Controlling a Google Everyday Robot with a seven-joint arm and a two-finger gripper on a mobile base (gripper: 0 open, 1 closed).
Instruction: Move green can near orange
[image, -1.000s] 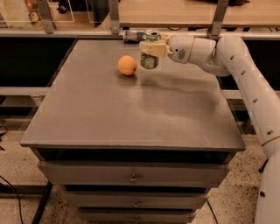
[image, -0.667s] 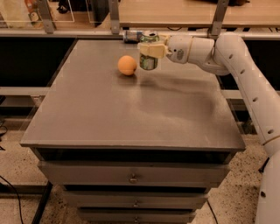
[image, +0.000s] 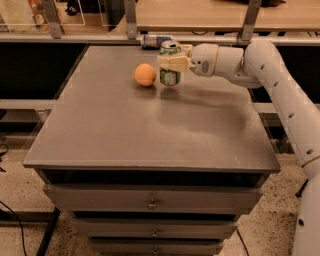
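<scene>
Upper centre of frame: the gripper (image: 170, 62) has its jaws pinching the upright green can (image: 170, 76). The orange (image: 145, 74) rests on the surface (image: 150, 135), just left of it.

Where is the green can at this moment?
The green can is upright in the gripper, toward the table's far edge, just right of the orange in the camera view; a blue can lies behind it.

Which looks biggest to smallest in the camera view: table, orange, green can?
Largest: the table.
Next: the green can, held by the gripper beside the orange.
Smallest: the orange, only slightly.
</scene>
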